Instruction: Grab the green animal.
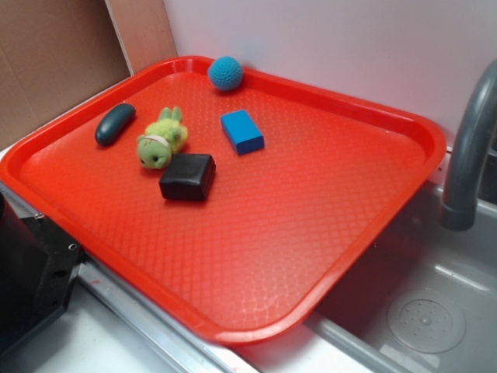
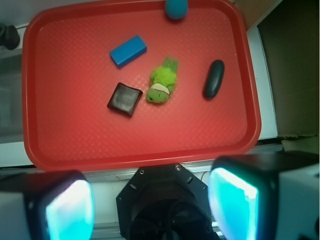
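Note:
The green animal (image 1: 161, 140) is a small fuzzy yellow-green plush with a pale neck band. It lies on the red tray (image 1: 326, 249) in its far left part, touching or almost touching a black block (image 1: 187, 176). In the wrist view the animal (image 2: 162, 86) lies mid-tray, right of the black block (image 2: 124, 99). My gripper (image 2: 152, 205) is open and empty, high above the tray's near edge, well short of the animal. Its two fingers (image 2: 232, 200) stand wide apart with the robot base between them. The gripper is not seen in the exterior view.
A dark teal oblong (image 1: 115, 123) lies left of the animal. A blue block (image 1: 242, 130) and a blue crocheted ball (image 1: 225, 73) lie behind it. A grey faucet (image 1: 470, 148) and sink basin (image 1: 425, 320) are at the right. The black robot base (image 1: 31, 272) sits at the left front.

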Available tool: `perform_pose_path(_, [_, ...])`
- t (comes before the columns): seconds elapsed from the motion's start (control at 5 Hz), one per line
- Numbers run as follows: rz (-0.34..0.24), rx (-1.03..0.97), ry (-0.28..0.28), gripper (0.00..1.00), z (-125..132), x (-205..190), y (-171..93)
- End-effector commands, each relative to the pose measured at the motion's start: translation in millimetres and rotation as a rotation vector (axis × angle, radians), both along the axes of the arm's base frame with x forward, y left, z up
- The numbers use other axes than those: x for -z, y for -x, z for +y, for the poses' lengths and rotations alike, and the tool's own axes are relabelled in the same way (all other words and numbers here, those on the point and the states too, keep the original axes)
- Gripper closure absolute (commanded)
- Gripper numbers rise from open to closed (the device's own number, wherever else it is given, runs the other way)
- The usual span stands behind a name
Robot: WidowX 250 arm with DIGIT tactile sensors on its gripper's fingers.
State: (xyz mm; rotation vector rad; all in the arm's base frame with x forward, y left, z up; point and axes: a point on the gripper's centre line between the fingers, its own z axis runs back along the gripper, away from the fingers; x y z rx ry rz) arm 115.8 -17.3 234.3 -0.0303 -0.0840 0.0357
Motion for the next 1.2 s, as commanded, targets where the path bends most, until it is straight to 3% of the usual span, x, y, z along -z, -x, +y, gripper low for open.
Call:
perform_pose_path(0.0, [-0.007,-0.294,0.034,0.00,21,22,-41])
perform_pose_path(0.4, [-0.036,-0.517,0.034,0.00,40,61,-83])
perform_pose_path(0.6, [-0.062,-0.524,0.014,0.00,38,103,-105])
perform_pose_path(1.0, [-0.018,-0.510,0.001,0.00,38,157,-114])
